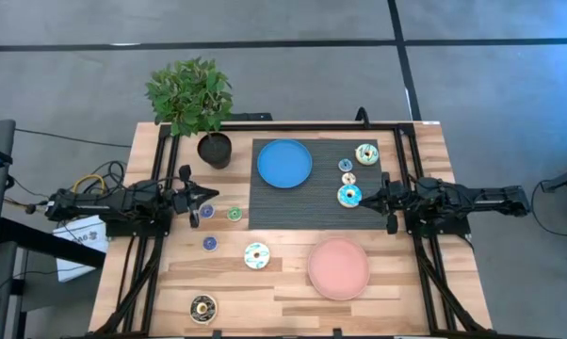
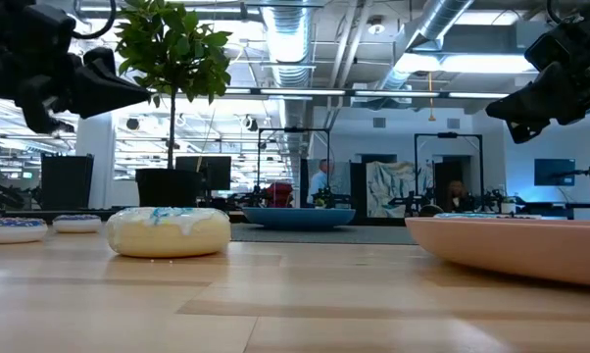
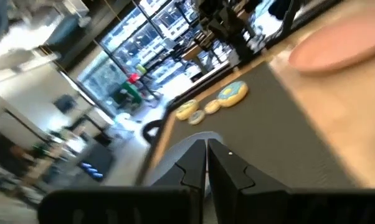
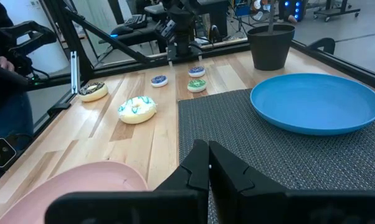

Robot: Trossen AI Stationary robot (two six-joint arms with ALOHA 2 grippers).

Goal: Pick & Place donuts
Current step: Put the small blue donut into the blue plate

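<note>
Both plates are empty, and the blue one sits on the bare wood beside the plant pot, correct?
Not quite. The blue plate sits on the dark mat, not bare wood, as the high view shows. Both it and the pink plate are empty, and the plant pot is beside it.

The wooden table (image 1: 293, 292) carries a dark mat (image 1: 312, 212), a potted plant (image 1: 213, 146) and a pink plate (image 1: 338, 268). Five donuts (image 1: 256, 255) lie directly on the wood.

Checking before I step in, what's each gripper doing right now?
Left gripper: shut, holding nothing.
Right gripper: shut, holding nothing.
</note>
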